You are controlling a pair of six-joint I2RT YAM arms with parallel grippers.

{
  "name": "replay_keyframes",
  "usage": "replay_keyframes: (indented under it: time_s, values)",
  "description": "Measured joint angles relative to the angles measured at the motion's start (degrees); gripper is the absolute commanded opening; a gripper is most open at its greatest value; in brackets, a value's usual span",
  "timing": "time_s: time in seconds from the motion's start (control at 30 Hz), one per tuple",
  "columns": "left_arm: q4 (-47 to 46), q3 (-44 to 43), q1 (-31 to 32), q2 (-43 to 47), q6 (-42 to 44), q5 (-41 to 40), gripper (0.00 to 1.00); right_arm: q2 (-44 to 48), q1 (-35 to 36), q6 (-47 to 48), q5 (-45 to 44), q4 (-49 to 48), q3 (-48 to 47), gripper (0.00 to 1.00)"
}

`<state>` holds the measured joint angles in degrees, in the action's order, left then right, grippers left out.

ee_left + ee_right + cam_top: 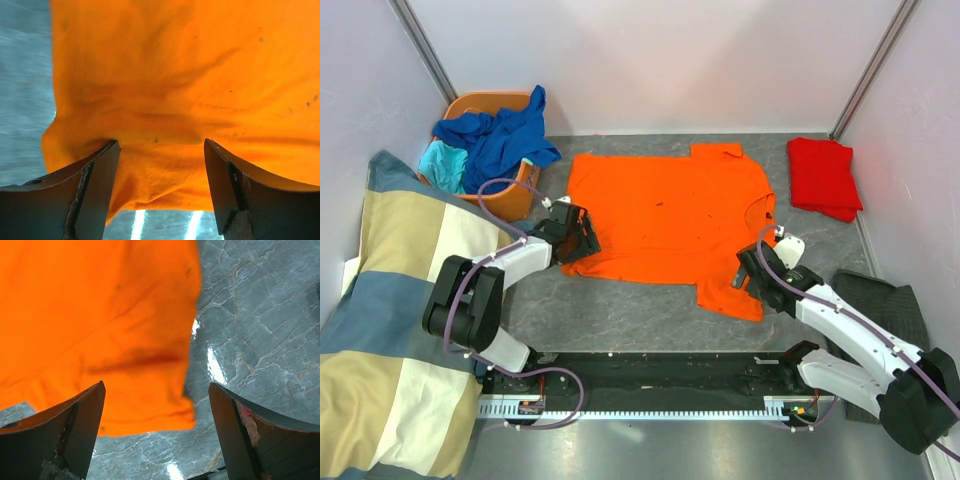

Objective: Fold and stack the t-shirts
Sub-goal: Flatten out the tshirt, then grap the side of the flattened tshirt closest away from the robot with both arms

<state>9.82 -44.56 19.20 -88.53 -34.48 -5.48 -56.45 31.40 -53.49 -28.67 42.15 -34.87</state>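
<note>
Top external, one orange t-shirt (660, 215), one basket (480, 99)

A grey marbled table (650, 310) fills the middle of the top view, closed in by plain white walls: back (650, 60), left (360, 90) and right (920, 120). Metal posts (425, 50) slant up at the two far corners. A basket (470, 103) sits upper left, a checked blanket (390, 330) lower left, a dark cloth (895, 300) lower right. Bright glare (215, 367) streaks the tabletop in the right wrist view.
</note>
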Motion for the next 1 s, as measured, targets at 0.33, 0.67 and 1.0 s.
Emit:
replay_keyframes:
  time_s: [0.33, 0.67, 1.0]
  values:
    - [1.4, -0.6, -4.6, 0.9, 0.1, 2.8, 0.78, -1.5, 0.2, 1.2, 2.5, -1.2, 0.2, 0.85]
    - [0.1, -0.4, -3.2, 13.9, 1.0, 4.6, 0.8, 4.5, 7.6, -3.5, 5.1, -0.3, 6.2, 0.8]
    - [-0.2, 1.8, -2.6, 16.3, 1.2, 5.9, 0.8, -0.7, 22.8, -16.2, 2.2, 0.2, 8.0, 0.74]
